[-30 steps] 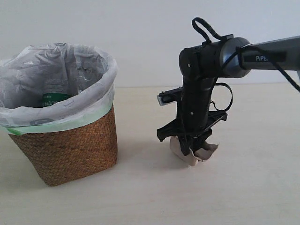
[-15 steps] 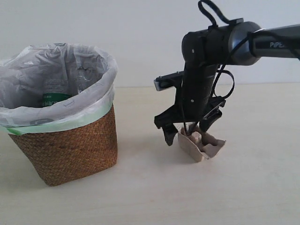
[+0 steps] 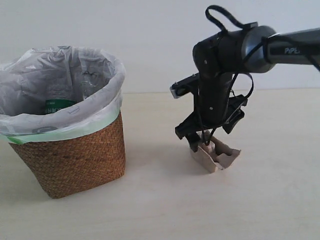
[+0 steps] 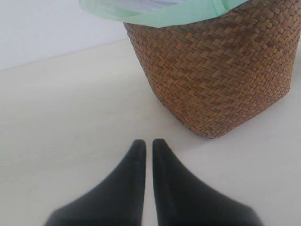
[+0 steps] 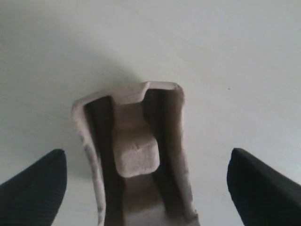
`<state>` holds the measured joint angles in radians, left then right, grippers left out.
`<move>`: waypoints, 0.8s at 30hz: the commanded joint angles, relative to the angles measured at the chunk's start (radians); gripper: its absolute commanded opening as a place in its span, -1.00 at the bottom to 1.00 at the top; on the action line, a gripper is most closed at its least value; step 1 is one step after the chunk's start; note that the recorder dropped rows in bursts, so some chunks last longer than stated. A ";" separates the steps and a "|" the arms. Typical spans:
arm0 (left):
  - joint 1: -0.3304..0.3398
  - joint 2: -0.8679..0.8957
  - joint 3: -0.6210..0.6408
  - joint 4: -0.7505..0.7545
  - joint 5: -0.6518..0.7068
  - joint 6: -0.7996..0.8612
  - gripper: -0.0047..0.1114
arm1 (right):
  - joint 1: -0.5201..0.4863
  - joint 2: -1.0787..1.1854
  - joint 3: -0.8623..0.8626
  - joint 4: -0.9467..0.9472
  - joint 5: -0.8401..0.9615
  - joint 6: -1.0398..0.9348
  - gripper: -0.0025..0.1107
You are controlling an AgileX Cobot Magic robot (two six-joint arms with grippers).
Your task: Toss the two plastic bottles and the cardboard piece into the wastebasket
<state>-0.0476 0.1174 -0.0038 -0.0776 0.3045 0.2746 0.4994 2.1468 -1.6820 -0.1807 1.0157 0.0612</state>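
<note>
The cardboard piece point(image 3: 218, 158) rests on the table right of the wastebasket point(image 3: 75, 155), its open side up. My right gripper point(image 3: 206, 142) hovers just above it, open. In the right wrist view the cardboard piece point(image 5: 136, 150) lies between the wide-spread fingers point(image 5: 40, 181) without touching them. A green-and-white bottle label point(image 3: 59, 106) shows through the bag inside the basket; the red-label bottle is hidden. My left gripper point(image 4: 148, 143) is shut on nothing, low over the table near the wastebasket point(image 4: 216, 70). It is outside the exterior view.
The translucent bag point(image 3: 65, 75) bulges above the basket rim, with a pale green edge point(image 4: 155, 12). The pale tabletop point(image 3: 165, 210) runs back to a white wall.
My right gripper has risen off the cardboard piece and turned a little. The piece, tipped under the fingers a second ago, has shifted slightly right and now sits open side up.
</note>
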 commanded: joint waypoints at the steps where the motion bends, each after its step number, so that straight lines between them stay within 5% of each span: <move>1: 0.003 -0.006 0.004 -0.008 -0.013 -0.009 -0.85 | -0.001 0.054 0.005 -0.019 -0.025 -0.008 0.48; 5: 0.003 -0.006 0.004 -0.008 -0.013 -0.009 -0.85 | -0.001 0.089 0.005 -0.027 -0.065 -0.010 0.30; 12: 0.003 -0.006 0.004 -0.008 -0.013 -0.009 -0.85 | -0.001 0.069 0.005 -0.131 -0.045 -0.010 -0.95; 20: 0.003 -0.006 0.004 -0.008 -0.013 -0.009 -0.85 | -0.001 -0.161 0.005 -0.303 -0.090 0.111 -0.96; 24: 0.003 -0.006 0.004 -0.008 -0.013 -0.009 -0.85 | -0.001 -0.326 0.003 -0.602 -0.105 0.354 -0.96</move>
<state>-0.0476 0.1174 -0.0038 -0.0776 0.3045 0.2746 0.4994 1.8714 -1.6757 -0.6737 0.9089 0.3333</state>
